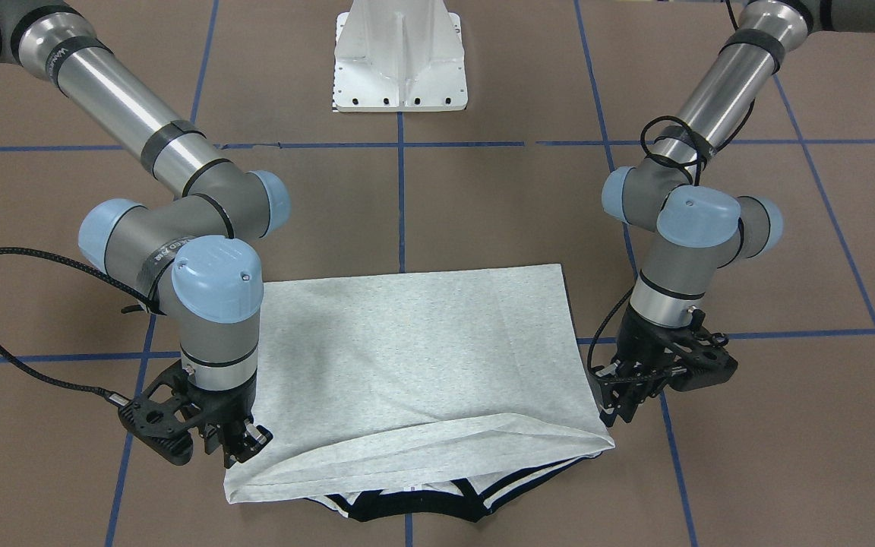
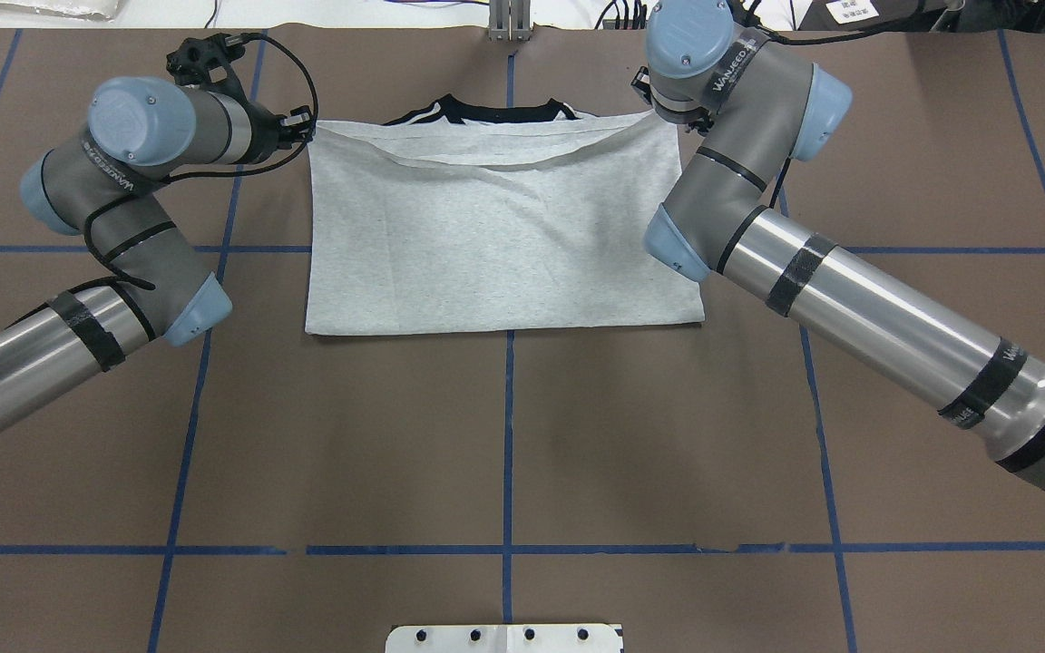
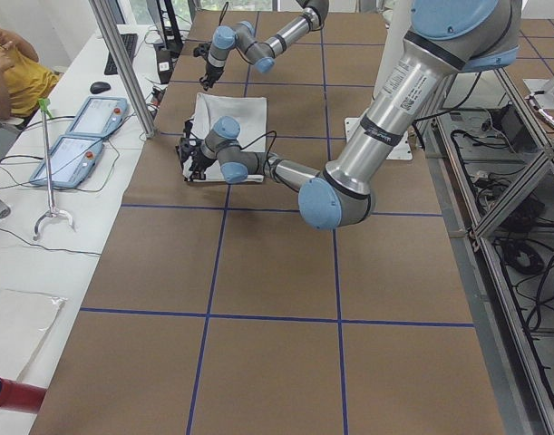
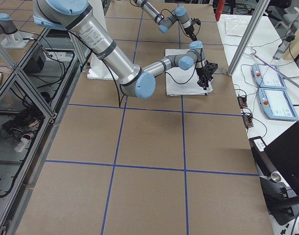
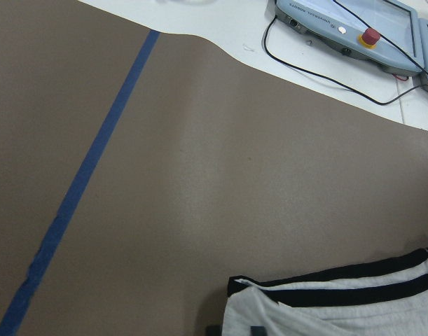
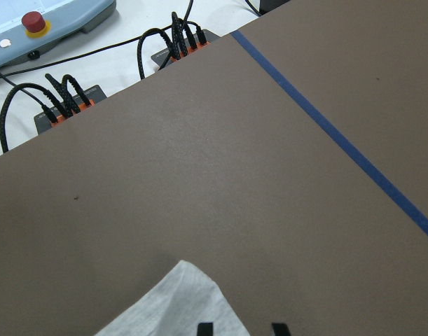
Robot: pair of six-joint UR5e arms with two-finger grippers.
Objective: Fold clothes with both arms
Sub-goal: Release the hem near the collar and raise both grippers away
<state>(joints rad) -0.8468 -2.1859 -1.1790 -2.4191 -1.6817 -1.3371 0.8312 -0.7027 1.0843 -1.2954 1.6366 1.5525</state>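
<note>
Blue tape lines [image 2: 508, 426] cross the brown table [image 2: 350, 435]. Beyond the pedestal [image 2: 504, 638], the folded shirt [image 2: 504, 236] lies crosswise, its collar [image 2: 495, 113] on the far side. The right gripper [image 1: 240, 448] has its jaws apart over a corner. The left gripper [image 1: 616, 406] is not gripping.

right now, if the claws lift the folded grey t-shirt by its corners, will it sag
The light heather-grey fabric T-shirt would likely sag: its folded-over edge already wrinkles between corners. Probably light, as it lies thin; loose layers might slip apart.
</note>
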